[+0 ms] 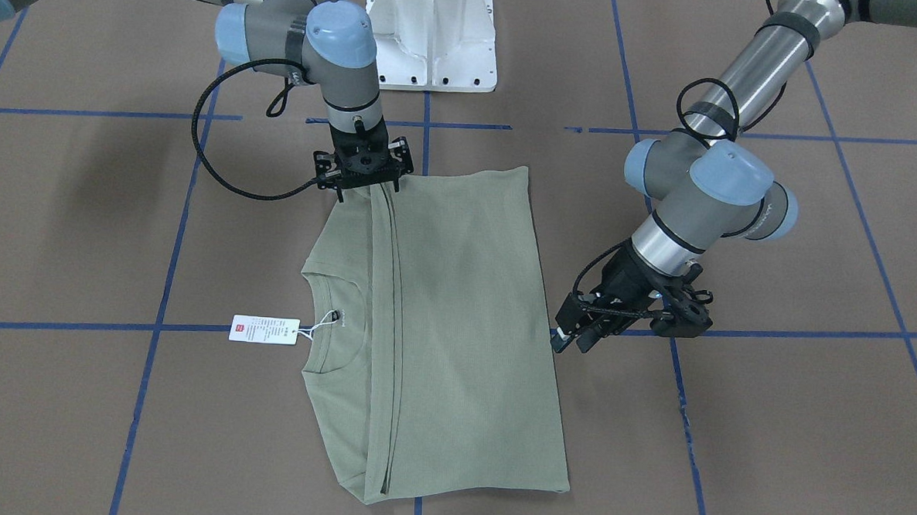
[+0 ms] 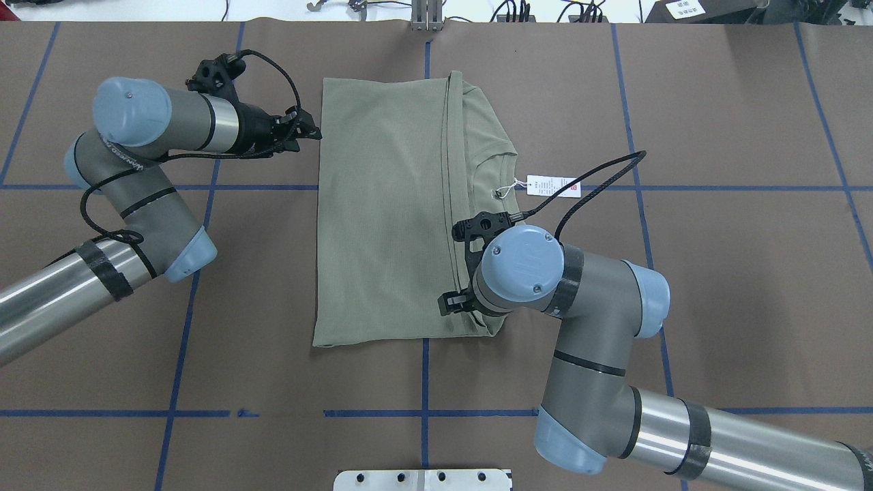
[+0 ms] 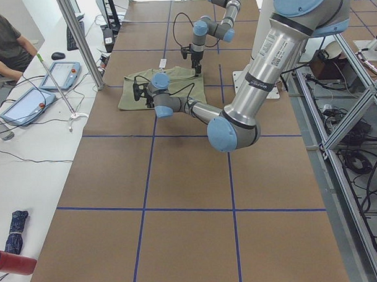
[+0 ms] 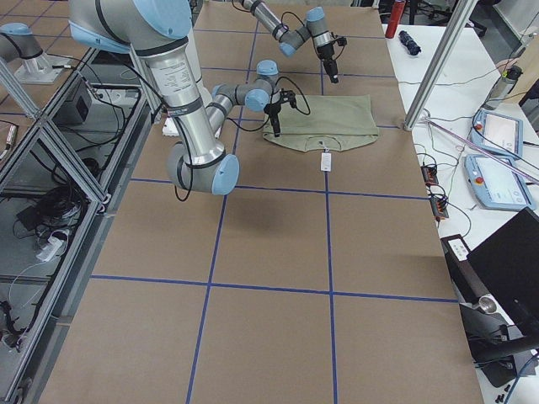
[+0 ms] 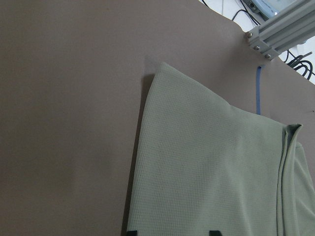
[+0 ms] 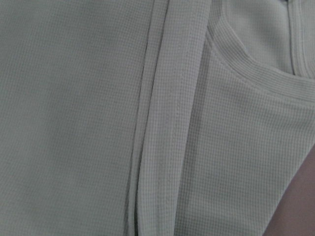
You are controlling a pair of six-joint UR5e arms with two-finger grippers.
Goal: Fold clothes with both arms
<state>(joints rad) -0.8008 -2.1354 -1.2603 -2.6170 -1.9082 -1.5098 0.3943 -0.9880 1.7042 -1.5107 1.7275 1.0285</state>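
The pale green shirt [image 1: 441, 311] [image 2: 389, 218] lies flat on the brown table, folded lengthwise, with a long fold edge running beside its round collar [image 1: 332, 325]. Its white hang tag [image 1: 264, 329] [image 2: 554, 185] rests on the table by the collar. My left gripper [image 1: 571, 341] [image 2: 314, 133] hovers low at the shirt's side edge, open; in the left wrist view its fingertips [image 5: 130, 232] straddle the cloth edge [image 5: 211, 172]. My right gripper [image 1: 368, 190] points straight down on the hem end of the fold. The right wrist view shows mostly cloth [image 6: 98, 123], and the gripper is open.
The white pedestal base [image 1: 433, 40] [image 2: 423, 479] stands at the robot's side of the table. Blue tape lines [image 2: 423, 413] grid the brown surface. A side bench with tablets [image 3: 59, 74], a metal post [image 3: 79, 39] and a seated person [image 3: 2, 42] lies beyond the far edge.
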